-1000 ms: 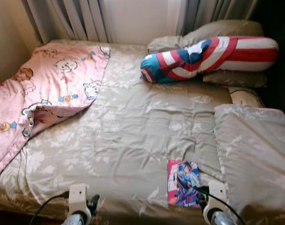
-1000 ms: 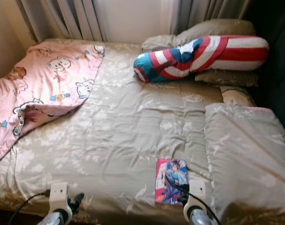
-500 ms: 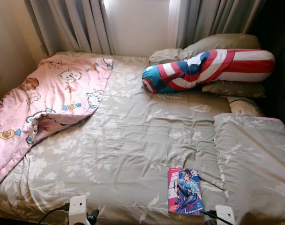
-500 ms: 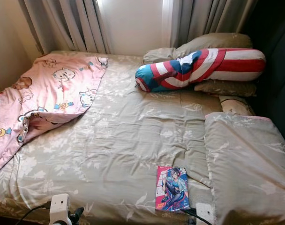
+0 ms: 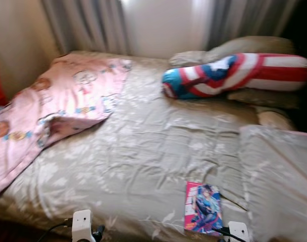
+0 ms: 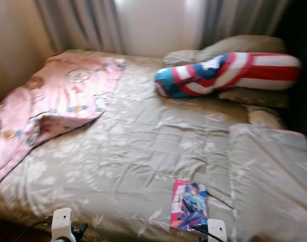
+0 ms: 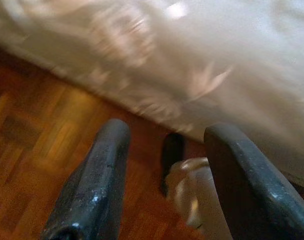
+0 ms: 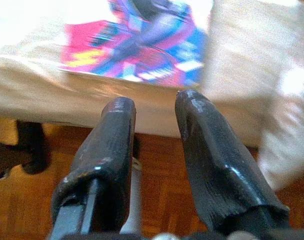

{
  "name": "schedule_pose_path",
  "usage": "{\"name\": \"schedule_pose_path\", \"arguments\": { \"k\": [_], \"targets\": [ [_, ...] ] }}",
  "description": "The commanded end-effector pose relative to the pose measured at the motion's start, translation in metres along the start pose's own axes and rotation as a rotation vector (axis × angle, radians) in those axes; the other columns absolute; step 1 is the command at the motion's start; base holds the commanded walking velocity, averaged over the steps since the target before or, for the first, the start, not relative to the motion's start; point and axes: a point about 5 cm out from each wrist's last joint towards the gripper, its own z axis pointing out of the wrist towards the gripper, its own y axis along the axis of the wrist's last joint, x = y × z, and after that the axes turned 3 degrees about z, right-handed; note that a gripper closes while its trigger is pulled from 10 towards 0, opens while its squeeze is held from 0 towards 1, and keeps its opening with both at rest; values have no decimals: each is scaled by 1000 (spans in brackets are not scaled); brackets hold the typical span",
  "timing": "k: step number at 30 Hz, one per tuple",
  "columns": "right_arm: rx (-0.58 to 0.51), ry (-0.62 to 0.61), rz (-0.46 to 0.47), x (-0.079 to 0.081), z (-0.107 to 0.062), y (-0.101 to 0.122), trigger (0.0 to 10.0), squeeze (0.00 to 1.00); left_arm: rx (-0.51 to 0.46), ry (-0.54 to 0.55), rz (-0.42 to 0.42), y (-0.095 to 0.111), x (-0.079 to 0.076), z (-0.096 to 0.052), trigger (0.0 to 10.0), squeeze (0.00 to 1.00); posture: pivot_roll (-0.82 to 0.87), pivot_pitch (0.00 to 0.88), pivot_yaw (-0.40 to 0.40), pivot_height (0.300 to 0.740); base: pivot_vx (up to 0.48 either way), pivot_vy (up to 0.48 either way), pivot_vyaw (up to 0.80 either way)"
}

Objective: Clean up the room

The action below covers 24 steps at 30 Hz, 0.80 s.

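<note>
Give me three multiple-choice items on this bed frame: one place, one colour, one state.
1. Where does the colourful illustrated comic book lie?
A. on the wooden floor
B. near the foot edge of the bed, on the beige floral bedspread
C. on the pillows

2. What colour is the cartoon-print blanket?
A. pink
B. green
C. black

3. How do the right gripper's jaws stand?
A. shut on the book
B. shut on the blanket
C. apart, holding nothing

Answers: 1 B, the book rests on the bedspread by the near edge; 2 A, the blanket on the robot's left is pink; 3 C, the right wrist view shows a gap between the jaws, short of the book.
</note>
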Motion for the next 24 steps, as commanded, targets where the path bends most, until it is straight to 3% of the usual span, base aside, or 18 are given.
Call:
{"name": "schedule_pose_path", "arguments": {
  "k": [1, 8, 12, 17, 24],
  "targets": [
    [17, -19, -2, -6, -3, -9, 10000, 0, 39, 3, 3, -10, 0, -2, 10000, 0, 33, 85, -14, 740, 0, 0, 800],
    [17, -46, 17, -34, -8, -11, 10000, 0, 48, 1, 7, -11, -1, -3, 10000, 0, 30, 98, -14, 740, 0, 0, 0],
    [7, -50, 26, -41, -8, -4, 10000, 0, 51, -3, 13, -12, -2, -3, 10000, 0, 30, 103, -15, 740, 0, 0, 0],
    [3, -47, 27, -40, -7, -1, 10000, 0, 57, -10, 26, -12, -5, -2, 10000, 0, 31, 105, -13, 740, 0, 0, 0],
    [1, -22, 21, -18, -1, 6, 10000, 0, 57, -18, 36, -11, -11, -1, 10000, 0, 36, 109, -14, 740, 0, 266, 0]
  ]
}}
